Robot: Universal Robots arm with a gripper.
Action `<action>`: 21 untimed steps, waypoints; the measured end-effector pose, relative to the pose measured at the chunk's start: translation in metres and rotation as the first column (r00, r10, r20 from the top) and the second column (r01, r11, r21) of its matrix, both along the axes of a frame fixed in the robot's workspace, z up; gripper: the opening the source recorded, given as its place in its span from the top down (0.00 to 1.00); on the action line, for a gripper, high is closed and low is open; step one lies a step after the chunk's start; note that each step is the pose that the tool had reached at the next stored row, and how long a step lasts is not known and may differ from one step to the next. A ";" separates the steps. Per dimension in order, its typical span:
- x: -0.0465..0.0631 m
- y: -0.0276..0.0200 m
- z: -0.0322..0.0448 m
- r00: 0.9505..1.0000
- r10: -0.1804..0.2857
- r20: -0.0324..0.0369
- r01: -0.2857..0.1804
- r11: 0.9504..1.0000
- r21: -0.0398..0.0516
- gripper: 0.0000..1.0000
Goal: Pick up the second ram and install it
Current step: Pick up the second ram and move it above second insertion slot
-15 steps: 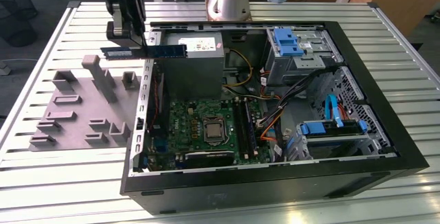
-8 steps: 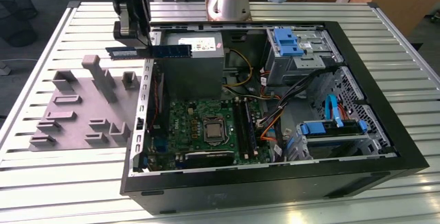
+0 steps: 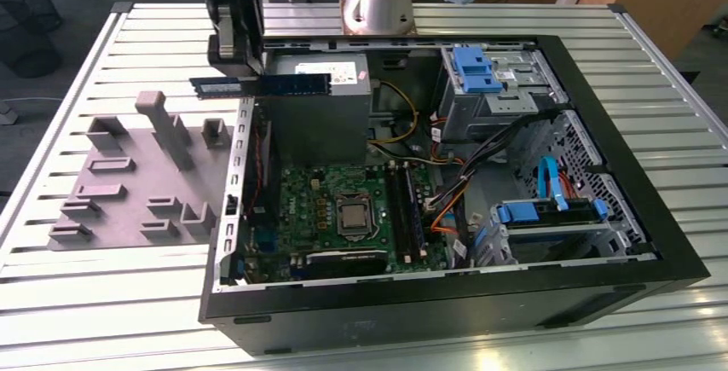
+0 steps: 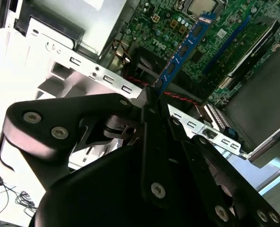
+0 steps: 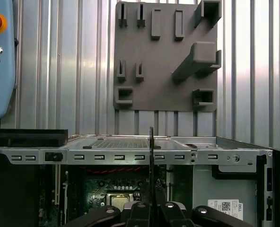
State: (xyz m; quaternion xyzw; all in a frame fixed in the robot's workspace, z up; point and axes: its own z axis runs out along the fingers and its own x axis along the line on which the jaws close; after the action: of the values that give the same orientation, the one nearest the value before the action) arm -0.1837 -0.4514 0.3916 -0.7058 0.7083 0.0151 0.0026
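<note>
The second ram [image 3: 264,85], a thin blue-green stick with dark chips, hangs level in the air above the case's wall on the exterior view's left, over the power supply corner. My black gripper [image 3: 244,69] is shut on it from above, near its middle. In the second wrist view the ram [image 4: 182,49] sticks out past the closed fingers [image 4: 152,106] over the green motherboard [image 4: 225,33]. The first wrist view has the ram [image 5: 151,161] edge-on as a thin dark line rising from the gripper [image 5: 152,208]. The motherboard's long black slots [image 3: 405,209] lie below, inside the open case.
The open computer case [image 3: 637,217] lies on a slatted metal table [image 3: 114,303]. A grey fixture plate [image 3: 125,183] with raised blocks sits at the exterior view's left of the case. The power supply [image 3: 319,107], cables and blue drive brackets [image 3: 478,68] crowd the case. A teach pendant [image 5: 0,56] rests on the table.
</note>
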 end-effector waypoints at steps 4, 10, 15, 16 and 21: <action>0.006 0.0000 0.0000 1.000 0.000 0.000 0.000 1.000 0.000 0.86; 0.015 0.0000 0.0000 1.000 0.000 0.000 0.000 1.000 0.000 0.86; 0.028 0.0000 0.0000 1.000 0.000 0.000 0.000 1.000 0.000 0.86; 0.030 0.0000 0.0000 1.000 0.000 0.000 0.000 1.000 0.000 0.86; 0.040 0.0000 0.0000 1.000 0.000 0.000 0.000 1.000 0.000 0.86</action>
State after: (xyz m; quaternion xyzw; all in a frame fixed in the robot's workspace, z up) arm -0.1437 -0.4514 0.3915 -0.7058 0.7083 0.0151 0.0026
